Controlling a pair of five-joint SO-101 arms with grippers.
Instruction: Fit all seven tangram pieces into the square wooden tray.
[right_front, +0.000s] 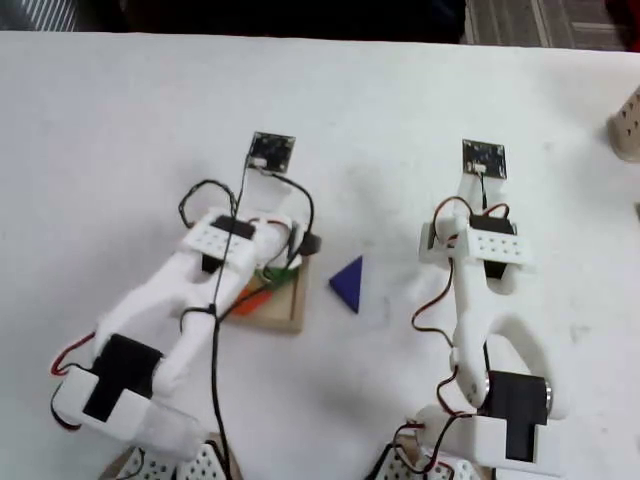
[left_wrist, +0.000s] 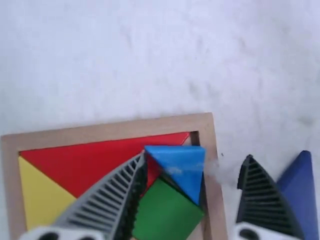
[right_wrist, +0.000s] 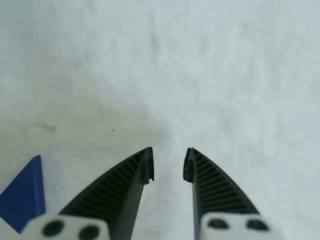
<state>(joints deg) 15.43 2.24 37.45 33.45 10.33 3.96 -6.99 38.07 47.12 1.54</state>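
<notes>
The square wooden tray (left_wrist: 206, 125) holds a red triangle (left_wrist: 90, 160), a yellow piece (left_wrist: 37, 192) and a green square (left_wrist: 165, 212). A light blue triangle (left_wrist: 182, 165) lies tilted over the green square at the tray's corner, by its rim. My left gripper (left_wrist: 195, 157) is open above that corner, with one finger (left_wrist: 115, 197) inside the tray against the light blue triangle and the other outside the rim. A dark blue triangle (right_front: 348, 284) lies on the table just right of the tray (right_front: 290, 318). My right gripper (right_wrist: 169, 152) hangs open over bare table, with the dark blue triangle (right_wrist: 22, 192) off to its side.
The left arm (right_front: 225, 245) covers most of the tray in the high view, where an orange piece (right_front: 250, 298) peeks out. A beige perforated object (right_front: 627, 125) stands at the table's right edge. The white table (right_front: 400, 100) stretches bare toward its far edge.
</notes>
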